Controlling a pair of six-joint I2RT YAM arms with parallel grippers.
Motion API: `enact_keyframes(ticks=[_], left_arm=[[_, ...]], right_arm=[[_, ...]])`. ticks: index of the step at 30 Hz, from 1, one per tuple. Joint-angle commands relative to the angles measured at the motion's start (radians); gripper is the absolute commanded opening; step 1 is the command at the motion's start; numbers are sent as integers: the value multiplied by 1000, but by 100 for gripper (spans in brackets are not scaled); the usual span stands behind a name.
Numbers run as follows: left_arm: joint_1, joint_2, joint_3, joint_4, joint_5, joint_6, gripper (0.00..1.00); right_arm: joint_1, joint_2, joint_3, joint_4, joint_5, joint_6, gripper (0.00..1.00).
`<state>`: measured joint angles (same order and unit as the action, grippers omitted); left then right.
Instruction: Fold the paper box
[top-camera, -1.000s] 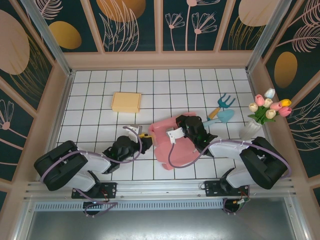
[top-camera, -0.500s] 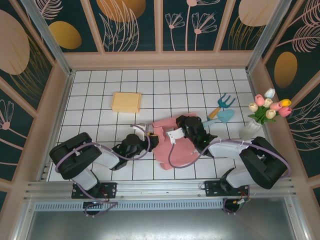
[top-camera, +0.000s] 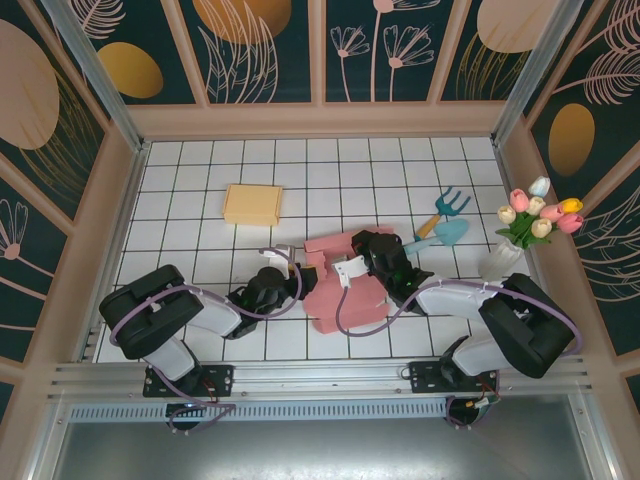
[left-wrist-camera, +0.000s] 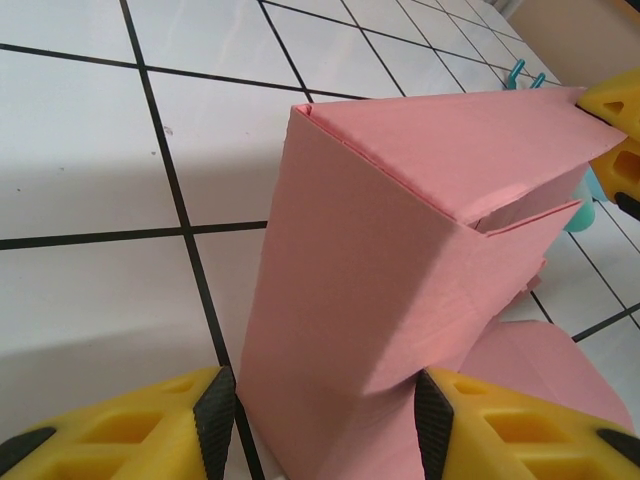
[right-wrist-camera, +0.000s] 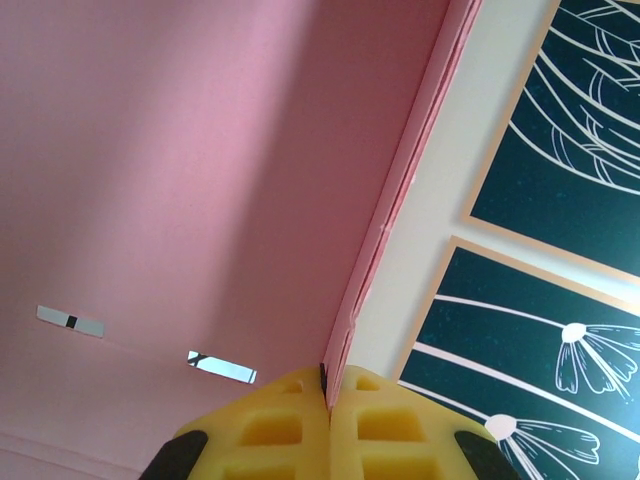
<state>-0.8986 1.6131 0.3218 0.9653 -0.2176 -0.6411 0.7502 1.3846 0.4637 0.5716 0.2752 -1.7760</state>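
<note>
From above, the pink paper box (top-camera: 345, 290) lay half folded on the bench (top-camera: 200, 170), close to the middle of its near edge. Your left gripper (top-camera: 297, 283) was at the box's left side and your right gripper (top-camera: 358, 262) at its far side. I judged it to be light, thin card: stiff across the panels, bending only at the creases, and easy to crush or push skidding over the bench. You would do best to take it by a panel edge close to a crease.

In the left wrist view, your jaws stood spread, with an upright folded wall of the box between them. The black pads (left-wrist-camera: 215, 420) sat just beside its two faces; I could not tell whether they pressed on it.

In the right wrist view, your yellow fingers (right-wrist-camera: 285, 430) were pressed together, pinching the thin edge of a pink panel that ran up from between them.
</note>
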Motion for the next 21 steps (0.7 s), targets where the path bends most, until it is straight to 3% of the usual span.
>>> enact_keyframes(ticks=[1,7,15,21], left_arm=[[-8,15,-2,36,-29,-2,52],[-45,4,-22,53,-8,44,53],[-49,-10,-27,-49,-140,12,54],[-49,-10,-17,-26,-117,15,54]], right_arm=[[20,12,-17,-64,-12,-28,0],[18,17,-14,-82,-1,-17,0],[20,-4,-9,-80,5,4,0],[26,-9,-8,-90,6,7,0]])
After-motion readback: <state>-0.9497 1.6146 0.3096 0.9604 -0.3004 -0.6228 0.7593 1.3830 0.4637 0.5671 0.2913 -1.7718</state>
